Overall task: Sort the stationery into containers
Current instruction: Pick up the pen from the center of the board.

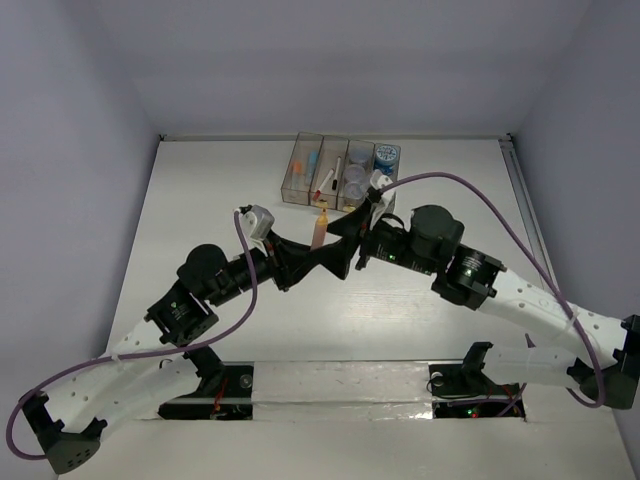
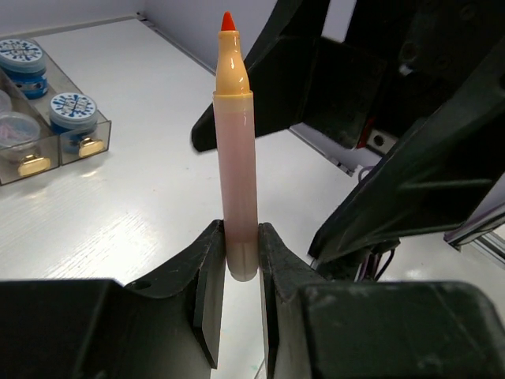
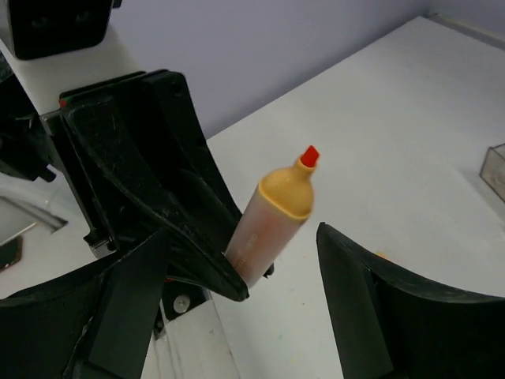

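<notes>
Poking from left gripper (image 2: 241, 237), orange marker (image 2: 237, 158) sits within open right gripper (image 3: 241, 235).

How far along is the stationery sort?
Done: bins hold pens, clear jars and blue-patterned jars. In hand: left gripper is shut on the base of the orange marker; right gripper stands open around it, not gripping. Left: that marker needs to go in a bin. No other loose items show in the top view, though part of the table is hidden.
</notes>
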You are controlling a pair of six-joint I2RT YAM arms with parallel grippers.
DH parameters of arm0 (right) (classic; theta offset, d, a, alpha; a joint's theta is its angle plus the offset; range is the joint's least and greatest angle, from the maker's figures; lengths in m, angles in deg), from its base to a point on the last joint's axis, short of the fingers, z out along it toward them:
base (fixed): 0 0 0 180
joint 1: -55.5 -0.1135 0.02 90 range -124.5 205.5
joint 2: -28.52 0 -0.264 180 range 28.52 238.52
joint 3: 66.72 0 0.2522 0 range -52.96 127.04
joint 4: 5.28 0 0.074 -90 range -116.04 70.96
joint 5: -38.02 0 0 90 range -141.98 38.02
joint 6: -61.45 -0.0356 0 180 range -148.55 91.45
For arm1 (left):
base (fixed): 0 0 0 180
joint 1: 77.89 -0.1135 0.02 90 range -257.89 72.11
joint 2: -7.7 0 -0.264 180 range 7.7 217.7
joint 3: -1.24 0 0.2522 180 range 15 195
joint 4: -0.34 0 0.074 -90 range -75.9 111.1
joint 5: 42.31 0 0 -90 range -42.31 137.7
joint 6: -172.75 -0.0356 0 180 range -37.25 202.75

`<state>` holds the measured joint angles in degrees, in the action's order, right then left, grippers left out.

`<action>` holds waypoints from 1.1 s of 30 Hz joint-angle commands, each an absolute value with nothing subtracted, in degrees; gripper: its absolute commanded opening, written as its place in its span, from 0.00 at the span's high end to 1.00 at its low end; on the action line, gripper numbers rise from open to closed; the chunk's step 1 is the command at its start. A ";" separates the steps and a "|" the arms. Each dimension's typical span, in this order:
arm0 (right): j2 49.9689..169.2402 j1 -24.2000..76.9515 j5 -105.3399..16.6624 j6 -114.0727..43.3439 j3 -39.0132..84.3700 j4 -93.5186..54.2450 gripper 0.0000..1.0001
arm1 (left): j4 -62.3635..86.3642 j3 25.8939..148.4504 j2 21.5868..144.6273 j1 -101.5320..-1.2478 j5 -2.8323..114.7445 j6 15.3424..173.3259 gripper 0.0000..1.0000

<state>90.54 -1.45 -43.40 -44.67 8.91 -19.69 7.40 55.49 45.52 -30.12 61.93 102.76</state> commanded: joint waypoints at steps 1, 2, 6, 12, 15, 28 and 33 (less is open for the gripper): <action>92.59 -1.19 -34.85 -43.23 10.76 -15.79 0.20 | 2.77 56.14 45.67 -30.16 66.05 103.58 1.00; 92.94 -1.19 -34.14 -43.40 10.76 -14.66 0.26 | 2.16 55.96 45.58 -30.16 66.50 103.76 1.00; 94.09 -1.19 -32.73 -44.02 10.50 -12.01 0.52 | 1.27 55.35 45.32 -30.16 68.61 104.72 1.00; 94.27 -1.19 -34.40 -45.95 8.84 -8.59 0.49 | 1.62 54.38 44.09 -30.16 68.96 105.17 1.00; 93.83 -1.19 -35.10 -46.65 8.04 -7.09 0.36 | 1.62 53.94 43.48 -30.16 68.79 105.34 1.00; 93.04 -0.66 -34.40 -48.59 7.78 -3.13 0.26 | 1.62 53.06 42.07 -30.16 69.14 105.61 1.00; 91.81 -0.13 -33.00 -48.68 7.08 -2.52 0.12 | 2.50 52.88 40.58 -30.16 67.04 105.61 1.00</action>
<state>93.73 -0.66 -33.54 -48.36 7.14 -7.60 4.15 53.29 42.03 -30.36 67.29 105.41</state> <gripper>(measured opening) 0.860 0.152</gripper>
